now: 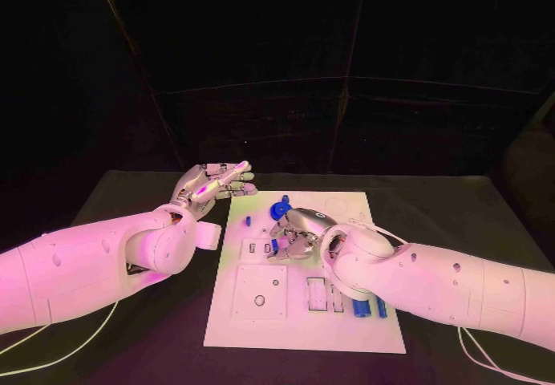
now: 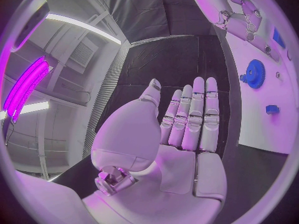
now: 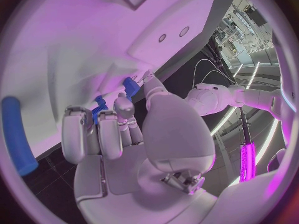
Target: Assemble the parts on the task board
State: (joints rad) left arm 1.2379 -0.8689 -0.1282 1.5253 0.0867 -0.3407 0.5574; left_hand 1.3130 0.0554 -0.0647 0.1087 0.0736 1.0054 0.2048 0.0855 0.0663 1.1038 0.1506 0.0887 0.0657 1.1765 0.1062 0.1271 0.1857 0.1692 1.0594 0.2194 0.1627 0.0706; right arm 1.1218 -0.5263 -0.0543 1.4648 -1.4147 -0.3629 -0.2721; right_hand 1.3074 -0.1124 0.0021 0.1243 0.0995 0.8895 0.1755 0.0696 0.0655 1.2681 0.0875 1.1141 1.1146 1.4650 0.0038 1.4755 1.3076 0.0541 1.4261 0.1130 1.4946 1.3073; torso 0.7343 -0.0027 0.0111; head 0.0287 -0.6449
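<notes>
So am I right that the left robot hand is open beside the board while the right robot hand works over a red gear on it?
Not quite: the gear is blue, not red, as the head view shows. The rest holds: the left robot hand is open beside the board, and the right robot hand is over the board near the gear.

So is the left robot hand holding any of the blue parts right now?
No, the left robot hand is empty with its fingers stretched out straight, and the blue gear lies apart from it on the task board.
</notes>
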